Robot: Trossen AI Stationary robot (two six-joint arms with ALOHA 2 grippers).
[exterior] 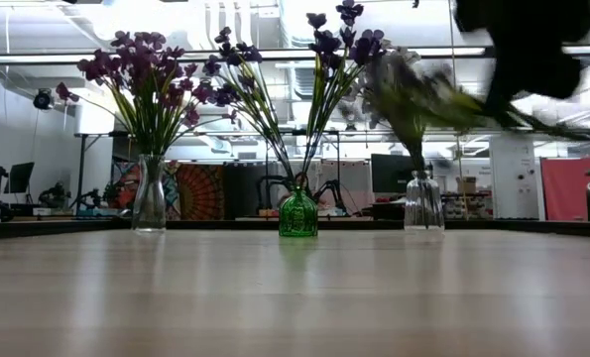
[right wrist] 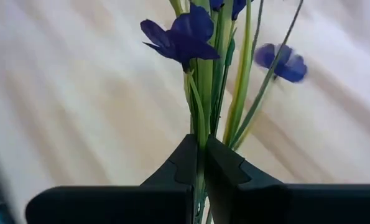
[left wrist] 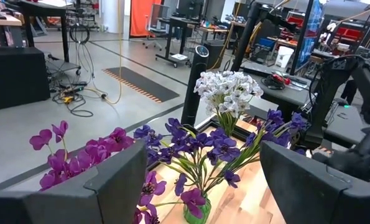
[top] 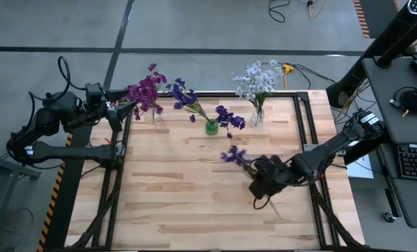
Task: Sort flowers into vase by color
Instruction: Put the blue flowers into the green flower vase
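Note:
Three vases stand in a row at the table's far side. A clear vase (top: 157, 115) holds magenta flowers (top: 146, 92). A green vase (top: 212, 127) holds blue-violet flowers (top: 184, 96). Another clear vase (top: 257, 117) holds white flowers (top: 257, 79). My right gripper (top: 258, 170) hangs over the table's right middle, shut on a blue-violet sprig (top: 233, 155). My left gripper (left wrist: 203, 163) waits open at the far left, level, facing the vases. My right gripper pinches the sprig's green stems (right wrist: 203, 121) between its two fingers (right wrist: 178, 168), a little below the blossoms (right wrist: 181, 34). The fingers slant down from the table's right. The sprig sticks out past the fingertips toward the vases, clear of the tabletop.
Black frame rails (top: 303, 126) run along the table's left, right and far sides. The wooden tabletop (top: 187, 203) in front of the vases is bare. A desk with a keyboard (top: 413, 161) stands off the table's right edge.

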